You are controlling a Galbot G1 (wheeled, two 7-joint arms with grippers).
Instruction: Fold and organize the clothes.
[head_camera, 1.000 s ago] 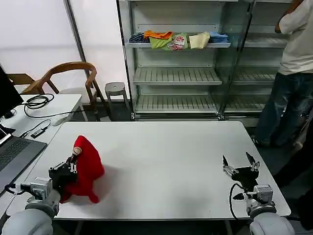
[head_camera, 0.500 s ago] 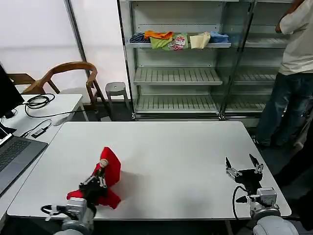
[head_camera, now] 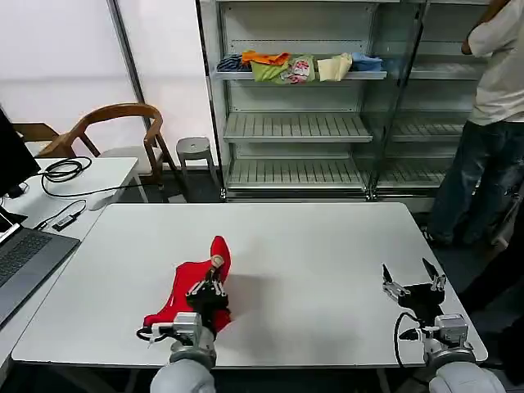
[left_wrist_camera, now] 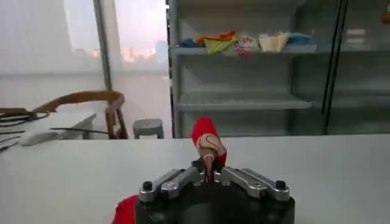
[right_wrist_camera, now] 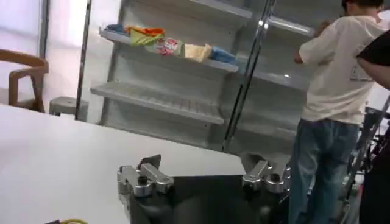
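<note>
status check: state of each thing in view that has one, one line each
red T-shirt: bunched, not folded, one end lifted off the table, the rest lying on it
left gripper: shut on the red T-shirt, near the table's front edge
right gripper: open, holding nothing, over the table's right front corner
folded garments: in a row on a shelf
white table: bears the shirt

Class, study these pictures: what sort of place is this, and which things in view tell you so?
Probably a robot test lab staged like a shop. Metal shelving holds folded garments, a side desk carries a laptop and cables, and the left claw grips a red T-shirt on a white table.
</note>
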